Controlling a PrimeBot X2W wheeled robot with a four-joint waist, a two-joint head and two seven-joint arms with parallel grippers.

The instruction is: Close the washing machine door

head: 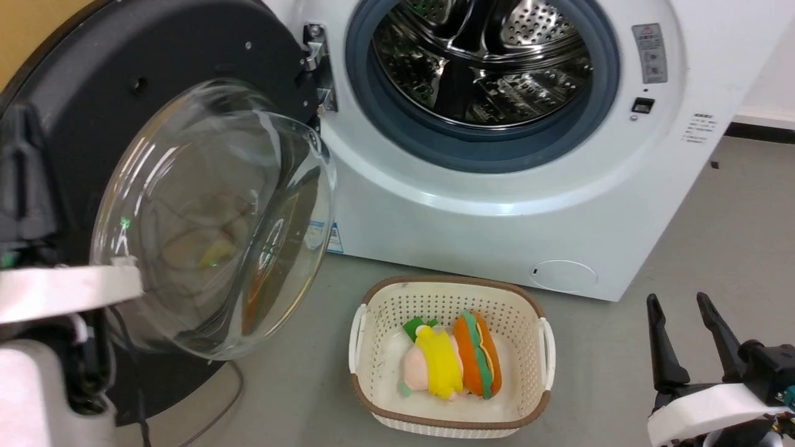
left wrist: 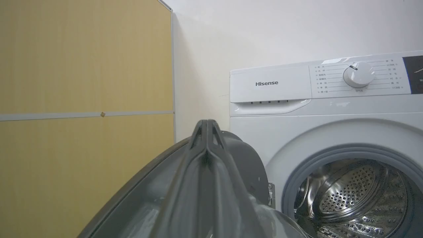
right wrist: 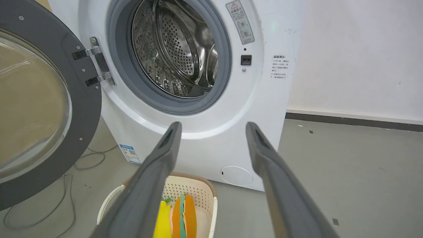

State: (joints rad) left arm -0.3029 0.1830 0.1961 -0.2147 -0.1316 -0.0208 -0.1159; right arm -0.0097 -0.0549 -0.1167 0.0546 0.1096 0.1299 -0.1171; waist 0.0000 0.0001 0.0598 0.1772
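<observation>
The white washing machine (head: 497, 205) stands with its round port and steel drum exposed. Its washing machine door (head: 186, 62), a black ring around a clear glass dome, hangs wide open on the left hinge. In the left wrist view my left gripper (left wrist: 206, 125) is shut with nothing between its fingers, and it lies along the door's (left wrist: 244, 155) outer rim on the side away from the port. Whether it touches the rim I cannot tell. My right gripper (head: 677, 298) hovers open and empty at the lower right, pointing at the machine's front (right wrist: 205, 138) from a distance.
A cream perforated basket (head: 447, 282) with plush toys (head: 447, 363) sits on the grey floor right below the port. A cable (head: 230, 397) runs on the floor under the door. A yellow wooden panel (left wrist: 82, 66) stands left of the machine.
</observation>
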